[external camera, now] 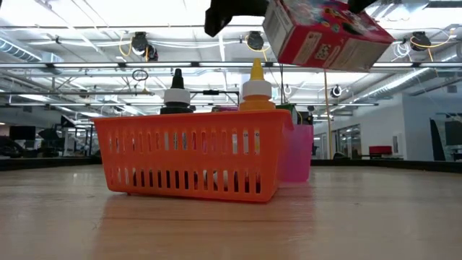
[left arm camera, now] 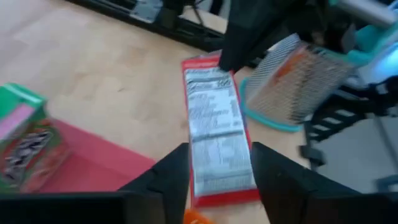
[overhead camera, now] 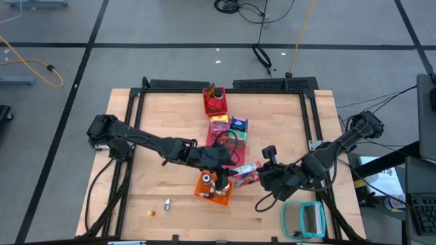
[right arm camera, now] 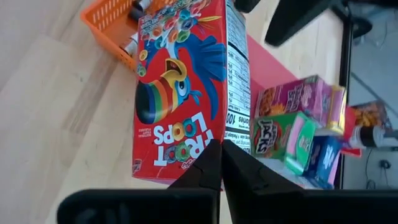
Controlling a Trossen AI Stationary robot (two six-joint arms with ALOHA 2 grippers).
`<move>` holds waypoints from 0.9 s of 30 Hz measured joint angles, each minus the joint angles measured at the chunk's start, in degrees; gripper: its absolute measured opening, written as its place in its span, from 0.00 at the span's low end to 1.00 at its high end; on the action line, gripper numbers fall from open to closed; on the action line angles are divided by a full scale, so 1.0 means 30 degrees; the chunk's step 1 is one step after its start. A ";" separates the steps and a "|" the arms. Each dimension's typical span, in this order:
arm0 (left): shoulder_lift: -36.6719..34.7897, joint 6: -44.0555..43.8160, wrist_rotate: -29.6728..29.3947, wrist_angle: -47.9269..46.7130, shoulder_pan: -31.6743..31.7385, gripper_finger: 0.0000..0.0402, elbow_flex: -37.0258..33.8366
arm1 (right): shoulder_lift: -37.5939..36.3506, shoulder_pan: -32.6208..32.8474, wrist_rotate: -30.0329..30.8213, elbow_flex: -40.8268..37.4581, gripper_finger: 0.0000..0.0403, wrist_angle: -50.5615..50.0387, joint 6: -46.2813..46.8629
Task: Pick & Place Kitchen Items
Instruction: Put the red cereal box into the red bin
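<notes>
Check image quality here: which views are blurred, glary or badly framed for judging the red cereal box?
Left wrist view: motion-blurred; the red cardboard cereal box shows its nutrition panel, text unreadable. Right wrist view: sharp, the box front's print is legible. Low view: bright ceiling lights backlight the scene, the box is cut off at the top edge above the orange slotted plastic basket. High view: evenly lit, but the box is small.

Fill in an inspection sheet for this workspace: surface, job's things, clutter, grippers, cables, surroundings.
Surface: light wooden table top, no spills seen.
Job's things: red cardboard cereal box held in the air; pink-purple carton and blue carton by the flat red mat; two bottles in the orange slotted plastic basket.
Clutter: teal-framed rectangular object; tiny bottle loose on the table.
Grippers: right gripper shut on the cereal box; left gripper at the same box.
Cables: yellow cable on the floor.
Surroundings: grey floor, nobody seen.
</notes>
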 joint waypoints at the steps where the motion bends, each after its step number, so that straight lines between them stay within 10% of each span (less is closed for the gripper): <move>1: 0.0000 -0.0107 0.0485 0.0183 0.0115 0.45 0.0000 | 0.0007 0.0000 0.0000 0.0000 0.00 0.0234 -0.0189; 27: 0.0000 -0.2264 0.2755 -0.1129 0.0701 0.57 0.0000 | 0.1107 -0.1297 0.0340 -0.0022 0.00 0.3358 -0.4607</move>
